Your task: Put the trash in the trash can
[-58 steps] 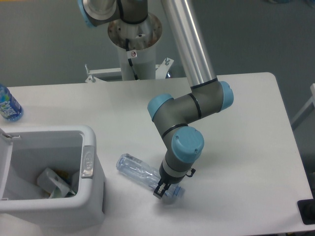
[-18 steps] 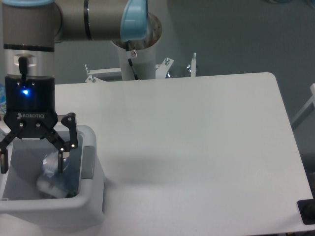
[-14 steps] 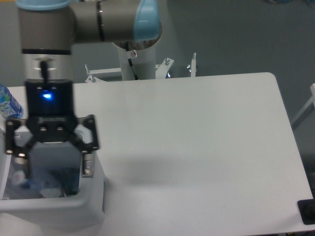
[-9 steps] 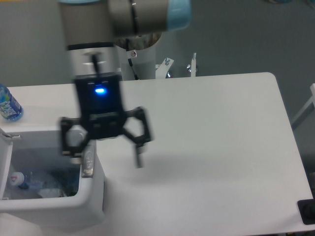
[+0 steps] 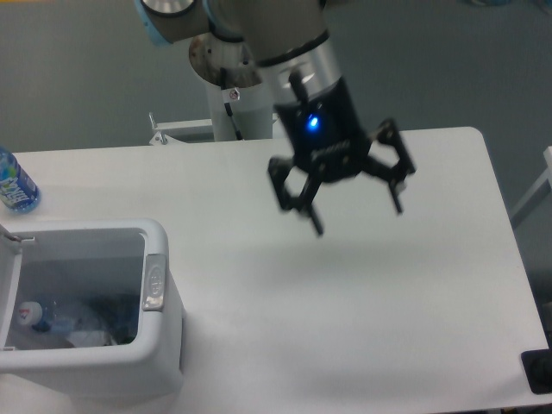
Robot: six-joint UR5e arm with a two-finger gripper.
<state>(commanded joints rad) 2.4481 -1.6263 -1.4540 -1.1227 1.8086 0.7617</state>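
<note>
The white boxy trash can [image 5: 164,345] stands at the table's front left with its lid swung open and a grey latch [image 5: 154,282] on its rim. Inside it lies the trash: a flattened clear bottle [image 5: 52,319] with a whitish cap, beside other crumpled pale pieces that are hard to tell apart. My gripper [image 5: 355,219] hangs above the middle of the table, well right of the can, blurred. Its fingers [image 5: 398,193] are spread wide and open, with nothing between them.
An intact blue-labelled water bottle [image 5: 15,185] stands at the far left edge behind the can. The robot's base column [image 5: 235,95] rises behind the table. A dark object [image 5: 538,371] sits at the front right corner.
The gripper carried the bottle from the table to the can, let it go inside, then swung up and right, empty, to above the table's middle.
</note>
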